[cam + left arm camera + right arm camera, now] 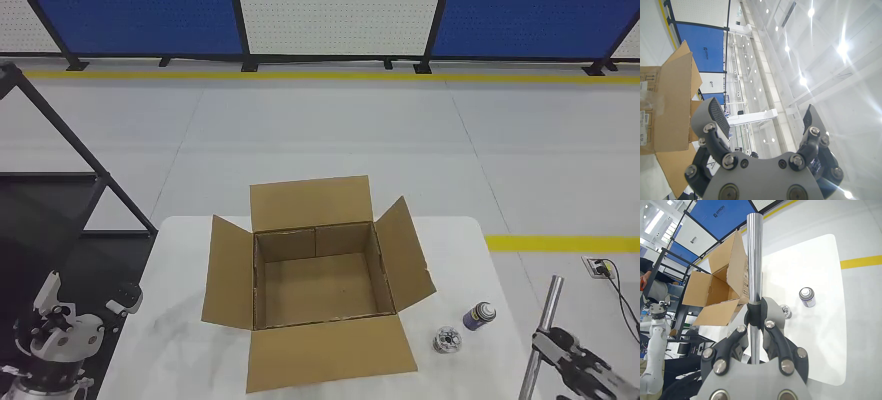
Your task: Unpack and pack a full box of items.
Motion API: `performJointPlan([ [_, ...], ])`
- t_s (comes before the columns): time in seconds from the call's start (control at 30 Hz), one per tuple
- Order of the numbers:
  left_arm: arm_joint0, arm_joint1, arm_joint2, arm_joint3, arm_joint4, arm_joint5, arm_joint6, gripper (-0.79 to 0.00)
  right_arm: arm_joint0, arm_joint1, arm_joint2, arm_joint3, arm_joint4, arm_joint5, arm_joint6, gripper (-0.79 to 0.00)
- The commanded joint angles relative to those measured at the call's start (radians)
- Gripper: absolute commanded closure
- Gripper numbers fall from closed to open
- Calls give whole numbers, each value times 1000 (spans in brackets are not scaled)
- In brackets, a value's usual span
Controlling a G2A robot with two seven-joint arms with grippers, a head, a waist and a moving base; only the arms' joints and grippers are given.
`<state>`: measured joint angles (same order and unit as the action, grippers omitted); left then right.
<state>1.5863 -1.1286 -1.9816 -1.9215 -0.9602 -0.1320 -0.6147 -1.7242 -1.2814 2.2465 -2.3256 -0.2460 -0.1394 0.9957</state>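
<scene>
Right gripper (pixel 755 311) clenched on polished chrome metal rod (pixel 754 256). Left gripper (pixel 762 117) jaws spread wide, holding nothing. Open brown cardboard box (pixel 315 290) mid white table (pixel 180 340); blue spray can (pixel 479 316) stands near its right flap. Blue partition panels (pixel 140 25) behind.

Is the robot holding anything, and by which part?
The right end effector clamps a shiny metal rod partway along its shaft; the left end effector holds nothing.

The right gripper (pixel 754 313) has its fingers (pixel 773 308) clamped on a shiny metal rod (pixel 754 256) that runs straight out between them. Beyond it, an open box (pixel 719 289) sits on the white table (pixel 810 262) with its flaps spread. A can (pixel 807 297) stands upright apart from the box, with a small glassy object (pixel 787 312) near it.
</scene>
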Motion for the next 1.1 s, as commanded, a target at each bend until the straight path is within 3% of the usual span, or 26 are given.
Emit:
performJointPlan([
  [0.0, 0, 0, 0, 0, 0, 0, 0, -785, -1, 1, -10, 2, -7, 6, -14, 0],
  [0.43, 0, 0, 0, 0, 0, 0, 0, -785, 112, 33, -229, 293, -365, 224, 4, 0],
  [1.07, 0, 0, 0, 0, 0, 0, 0, -785, 248, 50, -433, 505, -604, 380, -31, 0],
])
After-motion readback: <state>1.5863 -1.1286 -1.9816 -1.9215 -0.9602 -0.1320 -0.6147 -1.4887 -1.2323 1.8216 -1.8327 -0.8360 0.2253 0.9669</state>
